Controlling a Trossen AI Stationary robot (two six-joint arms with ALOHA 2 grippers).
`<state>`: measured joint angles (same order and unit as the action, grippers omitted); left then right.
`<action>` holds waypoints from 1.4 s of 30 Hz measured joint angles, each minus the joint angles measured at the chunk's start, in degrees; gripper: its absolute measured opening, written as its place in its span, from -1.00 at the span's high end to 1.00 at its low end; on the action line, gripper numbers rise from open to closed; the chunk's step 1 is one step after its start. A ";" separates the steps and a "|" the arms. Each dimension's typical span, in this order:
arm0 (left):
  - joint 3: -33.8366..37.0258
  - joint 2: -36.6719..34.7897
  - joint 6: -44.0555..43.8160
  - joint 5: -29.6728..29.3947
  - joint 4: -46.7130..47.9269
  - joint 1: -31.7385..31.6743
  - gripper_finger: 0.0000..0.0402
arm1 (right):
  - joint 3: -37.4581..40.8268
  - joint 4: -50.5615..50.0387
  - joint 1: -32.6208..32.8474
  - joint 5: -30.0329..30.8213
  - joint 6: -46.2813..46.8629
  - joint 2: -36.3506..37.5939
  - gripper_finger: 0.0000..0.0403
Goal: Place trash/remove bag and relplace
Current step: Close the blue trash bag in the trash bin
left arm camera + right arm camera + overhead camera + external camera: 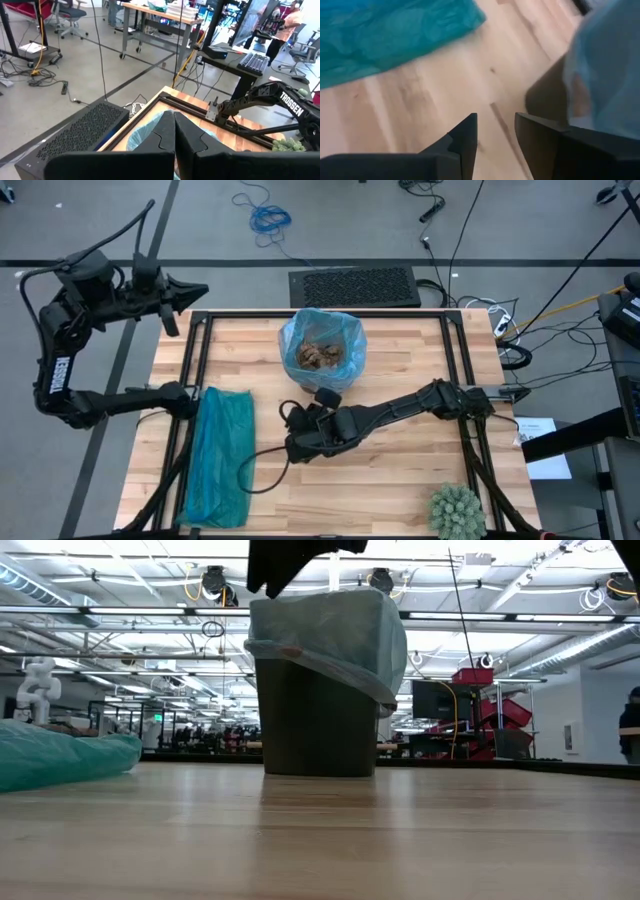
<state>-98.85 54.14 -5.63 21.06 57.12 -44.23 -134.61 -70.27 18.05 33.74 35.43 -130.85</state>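
A small dark bin point(315, 720) stands on the table's far middle, lined with the pale blue bag point(322, 330), whose rim folds over the bin's top point(330, 635). Brown crumpled trash point(322, 356) lies inside it. My right gripper point(296, 418) hovers open just near and left of the bin, slanting down over bare wood point(495, 132), with nothing between its fingers. My left gripper point(195, 292) is shut and held high beyond the table's far left corner; its wrist view shows the shut fingers point(174, 135) above the bag point(142, 137).
A darker teal plastic bag point(220, 455) lies flat along the table's left side. A spiky green ball point(457, 512) sits at the near right corner. A dark metal frame point(200, 350) runs along the table's edges. Bare wood lies between bin and near edge.
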 joint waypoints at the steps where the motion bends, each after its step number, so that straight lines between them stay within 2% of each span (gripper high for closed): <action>1: 0.00 0.19 0.00 0.00 0.00 0.00 1.00 | 0.00 -0.09 -0.12 0.53 -0.05 0.00 0.38; 7: 0.00 0.71 0.44 0.00 0.00 0.00 1.00 | 0.00 0.29 -1.24 1.39 -0.07 0.00 0.38; 14: 0.00 0.91 0.48 0.00 0.00 0.00 1.00 | 0.36 0.36 -3.59 6.34 0.47 0.00 0.38; 23: 0.00 0.80 0.50 0.00 0.00 0.00 1.00 | 7.60 1.46 -6.48 4.37 5.48 -0.08 0.38; 31: 0.00 0.80 1.97 0.00 1.09 0.00 1.00 | 6.51 3.38 -4.30 5.18 7.18 0.38 0.38; 42: 0.00 0.89 1.90 0.00 0.94 0.00 1.00 | 6.51 -3.38 -1.03 6.56 11.04 0.82 0.38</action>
<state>-98.85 55.02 -3.73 21.06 58.06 -44.23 -128.09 -73.64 17.02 40.29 46.46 -130.02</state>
